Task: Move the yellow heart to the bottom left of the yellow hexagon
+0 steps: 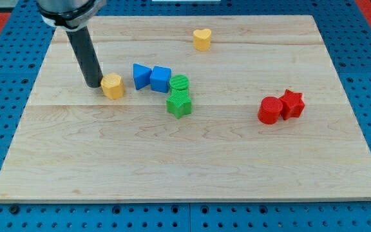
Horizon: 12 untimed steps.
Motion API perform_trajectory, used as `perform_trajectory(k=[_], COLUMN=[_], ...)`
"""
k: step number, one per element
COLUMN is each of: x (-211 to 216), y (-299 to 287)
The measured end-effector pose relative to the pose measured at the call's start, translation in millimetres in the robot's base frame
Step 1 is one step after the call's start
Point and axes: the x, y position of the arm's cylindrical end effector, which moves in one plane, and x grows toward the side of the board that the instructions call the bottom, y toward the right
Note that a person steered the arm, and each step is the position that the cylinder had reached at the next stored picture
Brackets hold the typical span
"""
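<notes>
1. Nearest the camera lies the bare front strip of the wooden board point(185, 174), with no block on it.
2. The yellow heart point(202, 39) sits near the view's top edge, right of centre, well apart from everything else.
3. The yellow hexagon point(113, 86) is at the view's left; my tip point(94, 84) stands just beside it on its left, touching or nearly so. I have no jaws, only a bare rod that grasps nothing.
4. Between heart and hexagon lies a cluster: a blue triangle point(141, 76) and a blue cube point(160, 79) side by side, then a green cylinder point(180, 83) and a green star point(179, 103) below it.
5. Far to the view's right, a red cylinder point(270, 110) and a red star point(292, 104) touch each other, out of the way.
6. Risks, as I judge them: leaving carelessly could nudge the hexagon and shift the target spot; a straight diagonal push would drive the heart into the blue blocks; the heart could also slip off my round rod and spin aside.
7. Open room: a clear band runs along the top and down the left side, and the area below and left of the hexagon is free.
</notes>
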Motion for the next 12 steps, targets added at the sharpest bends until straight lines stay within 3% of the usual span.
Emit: perform_trajectory(k=[1,2,4,5,6,7,9,11,12], x=[4,-19,-172,-200,-184,-156,-110,-142,-144], y=[5,5,71,125,248,291,221,235,175])
